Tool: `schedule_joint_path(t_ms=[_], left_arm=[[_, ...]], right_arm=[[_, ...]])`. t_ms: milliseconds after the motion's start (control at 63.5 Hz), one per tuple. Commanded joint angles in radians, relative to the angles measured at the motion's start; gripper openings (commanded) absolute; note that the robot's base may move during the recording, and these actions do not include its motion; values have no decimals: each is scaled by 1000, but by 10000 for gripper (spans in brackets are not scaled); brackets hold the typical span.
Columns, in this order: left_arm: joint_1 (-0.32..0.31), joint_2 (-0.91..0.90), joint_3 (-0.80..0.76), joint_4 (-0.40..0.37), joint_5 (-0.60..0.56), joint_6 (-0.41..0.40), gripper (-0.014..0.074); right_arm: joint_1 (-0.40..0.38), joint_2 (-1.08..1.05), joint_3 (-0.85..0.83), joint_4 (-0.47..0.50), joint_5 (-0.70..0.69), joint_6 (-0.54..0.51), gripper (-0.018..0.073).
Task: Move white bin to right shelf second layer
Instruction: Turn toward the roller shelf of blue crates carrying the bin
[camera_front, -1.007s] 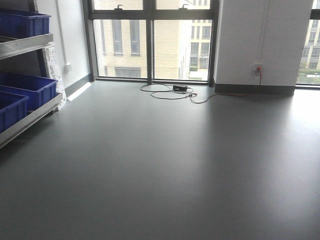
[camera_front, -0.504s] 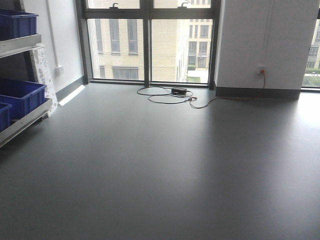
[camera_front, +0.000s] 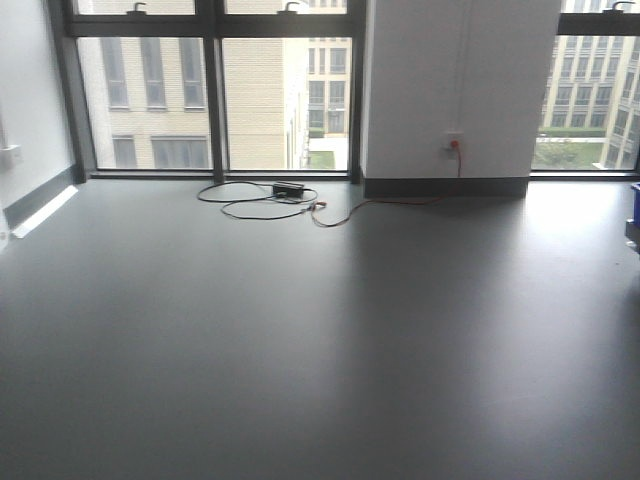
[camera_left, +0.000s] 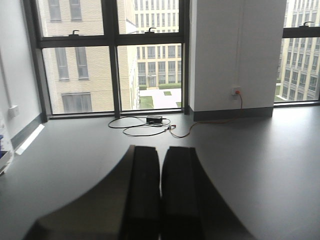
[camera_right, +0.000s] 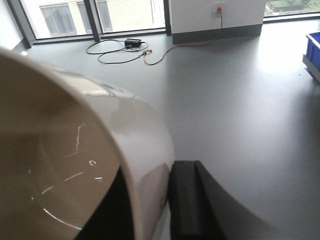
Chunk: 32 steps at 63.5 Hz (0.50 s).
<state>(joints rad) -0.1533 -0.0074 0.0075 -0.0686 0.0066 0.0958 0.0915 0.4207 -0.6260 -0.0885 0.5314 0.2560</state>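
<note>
Gripping the wall of the white bin (camera_right: 100, 125), the right gripper (camera_right: 150, 200) was found clamped over the tub's rim. One of its fingers (camera_right: 186, 200) lay flat against the glossy outer wall. A dark shape low inside the tub appeared to be the opposing one, though this could not be confirmed. The bin filled the left half of the right wrist view, held clear of the grey floor (camera_front: 320, 350), with its cream interior showing fine scratches and reflections. Its base was out of frame.

The left gripper (camera_left: 161, 150) was clenched on nothing. Its two dark fingers met along a thin seam and pointed toward the windows (camera_front: 150, 90).

Surroundings were recorded as follows. A looped black cable (camera_front: 255, 205) with a small black box lay on the floor just before the windows. An orange lead ran from it to a wall socket (camera_front: 455, 142) low on the white pillar (camera_front: 460, 80). The corner of a blue crate (camera_right: 314, 45) showed at the right edge of the right wrist view, well apart from the bin.
</note>
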Motion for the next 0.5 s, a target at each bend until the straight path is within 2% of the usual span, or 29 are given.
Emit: schedule_joint_path(t_ms=[0, 488], left_arm=[[1, -13, 33, -5, -87, -7, 85], [1, -13, 33, -5, -87, -7, 85]], right_arm=[[-8, 11, -29, -7, -107, -2, 57], [-8, 11, -29, -7, -107, -2, 57]])
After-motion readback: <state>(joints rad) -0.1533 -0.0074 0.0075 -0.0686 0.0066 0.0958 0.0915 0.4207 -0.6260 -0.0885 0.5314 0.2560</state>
